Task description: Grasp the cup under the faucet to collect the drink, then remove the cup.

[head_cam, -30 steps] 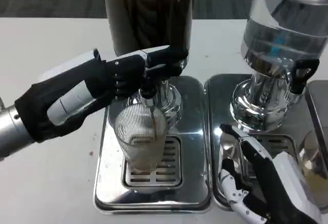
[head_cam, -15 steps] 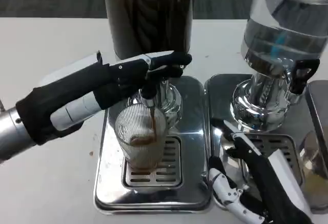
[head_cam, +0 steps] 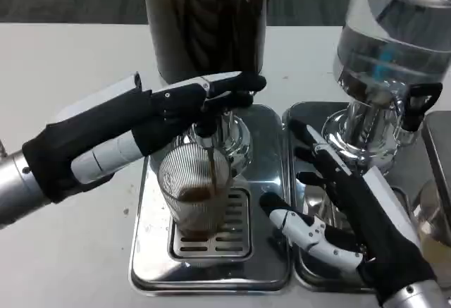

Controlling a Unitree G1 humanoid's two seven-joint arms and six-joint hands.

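Nearest the camera, the right robot hand (head_cam: 349, 213) is hovering over the seam between the two steel drip trays, fingers spread apart and holding nothing, thumb pointing toward the cup (head_cam: 195, 194) but well short of touching it. So the grasp is not yet made.

Just beyond, the ribbed clear cup is standing upright on the slotted grate of the left drip tray (head_cam: 211, 269), directly beneath the faucet (head_cam: 205, 135). A thin dark stream is running from the spout into it, and brown drink is pooling in the lower part; the cup looks under half full.

Above the cup, the left robot hand (head_cam: 190, 103) is reaching in from the left, fingers extended together and pressing on the black tap lever (head_cam: 236, 96) rather than wrapping around anything. Whether it is actually pinching the lever I cannot tell; it is at least resting on it and the flow is open.

Farther back, the dark drink dispenser (head_cam: 204, 19) is standing on the white counter (head_cam: 63, 61), and to the right a second dispenser (head_cam: 391, 33) with clear liquid is sitting on its own tray (head_cam: 299, 121).

Progress judgement: collecting is underway, filling unfinished. Left to do: close the tap, grip the cup with the right robot hand, lift it clear of the tray.
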